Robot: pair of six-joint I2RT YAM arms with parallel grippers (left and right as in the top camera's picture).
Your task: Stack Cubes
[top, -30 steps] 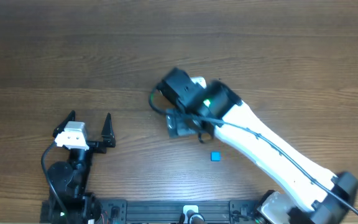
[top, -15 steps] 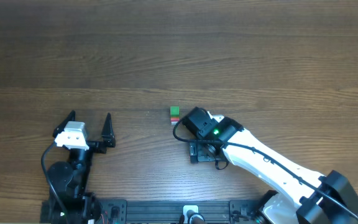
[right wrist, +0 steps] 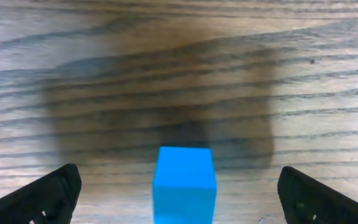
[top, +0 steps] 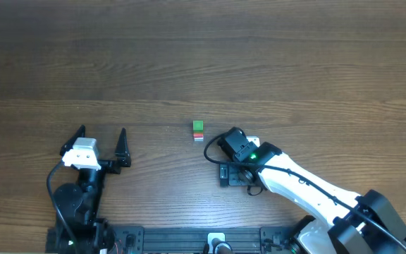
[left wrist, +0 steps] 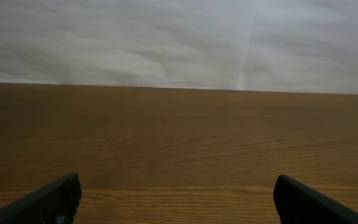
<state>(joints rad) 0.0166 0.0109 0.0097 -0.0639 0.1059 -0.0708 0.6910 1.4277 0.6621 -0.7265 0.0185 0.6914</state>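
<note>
Over the brown wooden table (top: 259, 63), the right gripper (right wrist: 180, 199) is being held released at lower centre, its fingers (right wrist: 48, 196) flanking the blue cube (right wrist: 184, 180). The left gripper (top: 102, 137) is being held spread at lower left. At centre, a green cube (top: 198, 125) is being borne by a red cube (top: 199, 135).

No legible text, label, number or sign was present on any surface; the cube faces and the desk (top: 203, 63) carried no markings.
</note>
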